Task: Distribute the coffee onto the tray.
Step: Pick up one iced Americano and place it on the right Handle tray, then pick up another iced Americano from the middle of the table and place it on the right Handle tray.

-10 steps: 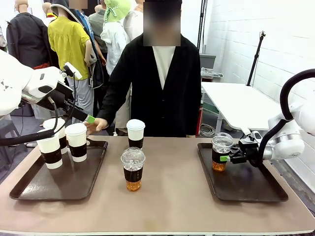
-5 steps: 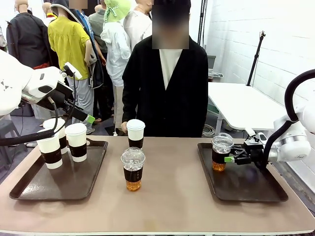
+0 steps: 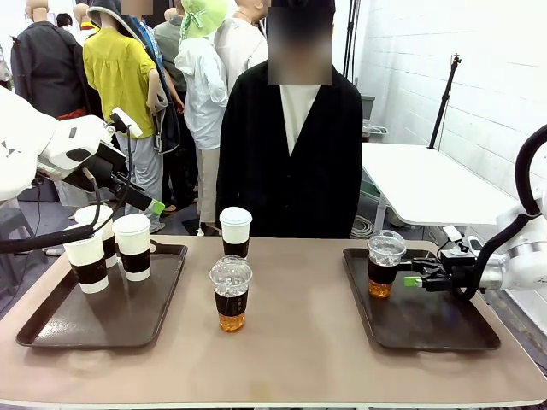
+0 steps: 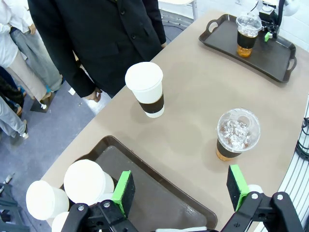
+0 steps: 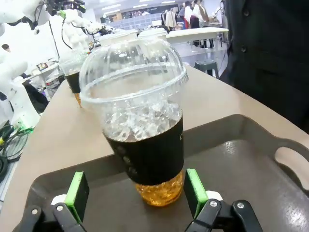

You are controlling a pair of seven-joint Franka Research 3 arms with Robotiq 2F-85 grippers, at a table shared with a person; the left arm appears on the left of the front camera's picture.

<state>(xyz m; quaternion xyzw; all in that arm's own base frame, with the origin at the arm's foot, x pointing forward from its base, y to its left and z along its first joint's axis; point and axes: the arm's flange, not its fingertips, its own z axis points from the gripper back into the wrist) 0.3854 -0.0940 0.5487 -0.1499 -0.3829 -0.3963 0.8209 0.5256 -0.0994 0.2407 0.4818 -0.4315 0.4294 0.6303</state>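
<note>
Clock laid on the table [image 3: 299, 363] from my side: 12 = far edge where the person [image 3: 291, 162] stands, 3 = my R, 9 = my L.

R claw [image 3: 414, 280] [image 5: 136, 192]: fingers spread wide, pinching nothing. It sits low over the R tray [image 3: 444, 335] at 3 o'clock, pointing twd 9. The dome cup [image 3: 385, 265] [image 5: 140, 121] [image 4: 247, 34], dark-amber drink w/ ice and a dark band, stands upright at that tray's 10 o'clock corner. In the front view my green tips stop just short of the cup's 3 o'clock side, w/ a small gap and no contact. In the wrist view the pads [image 5: 78, 189] sit either side of the cup's base, w/ the cup a bit beyond them.

L claw [image 3: 149, 203] [image 4: 181, 188]: also spread, nothing btw the pads [image 4: 124, 191]. It hangs in the air above the 12 o'clock edge of the L tray [image 3: 51, 329] [image 4: 154, 193] at 9 o'clock. A cluster of three paper cups [image 3: 133, 247] [image 4: 84, 181], w/ white lids and dark bands, stands upright at that tray's 11 o'clock corner.

Off the trays: second dome cup [image 3: 231, 293] [image 4: 236, 140] upright at table ctr. A lone paper cup [image 3: 235, 231] [image 4: 146, 89] stands at its 12 o'clock, near the far edge, in front of the person.
</note>
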